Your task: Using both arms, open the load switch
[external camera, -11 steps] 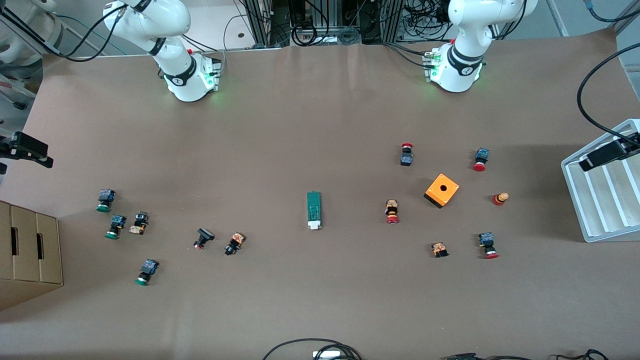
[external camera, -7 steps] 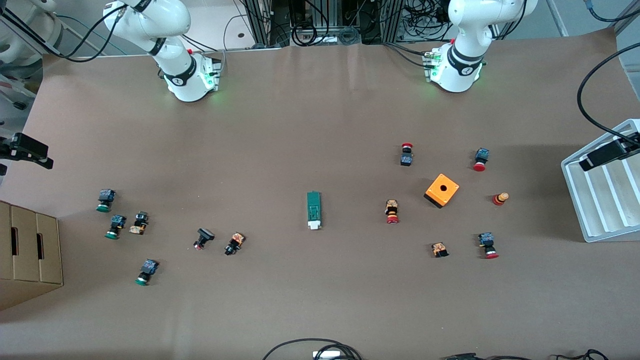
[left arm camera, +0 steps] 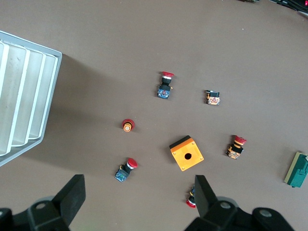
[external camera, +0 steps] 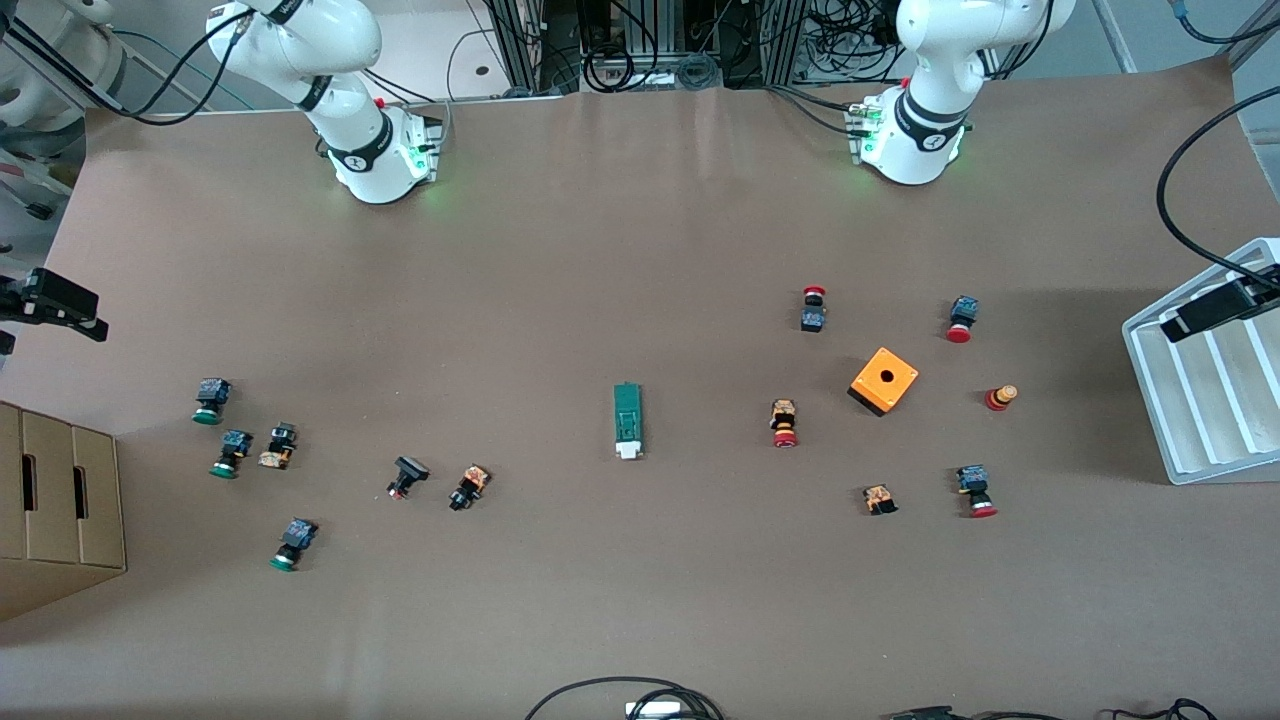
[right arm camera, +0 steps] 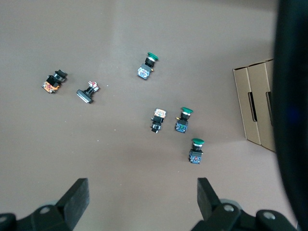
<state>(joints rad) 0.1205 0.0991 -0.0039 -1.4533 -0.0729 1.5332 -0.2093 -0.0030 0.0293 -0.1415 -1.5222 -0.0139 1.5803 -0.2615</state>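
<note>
The load switch (external camera: 628, 421), a slim green bar with a white block at the end nearer the front camera, lies flat at the middle of the table. Its green end also shows at the edge of the left wrist view (left arm camera: 299, 168). My left gripper (left arm camera: 138, 199) hangs open high over the table near the white tray, holding nothing. My right gripper (right arm camera: 142, 198) is open too, high over the right arm's end of the table, with bare table between its fingers. Both are well away from the switch.
An orange box (external camera: 883, 380) with a round hole and several red-capped push-buttons (external camera: 785, 423) lie toward the left arm's end. Green-capped buttons (external camera: 229, 452) lie toward the right arm's end. A white tray (external camera: 1200, 400) and a cardboard box (external camera: 60, 510) stand at the table's ends.
Nothing on the table has moved. The black hand at the right arm's end has drifted very slightly.
</note>
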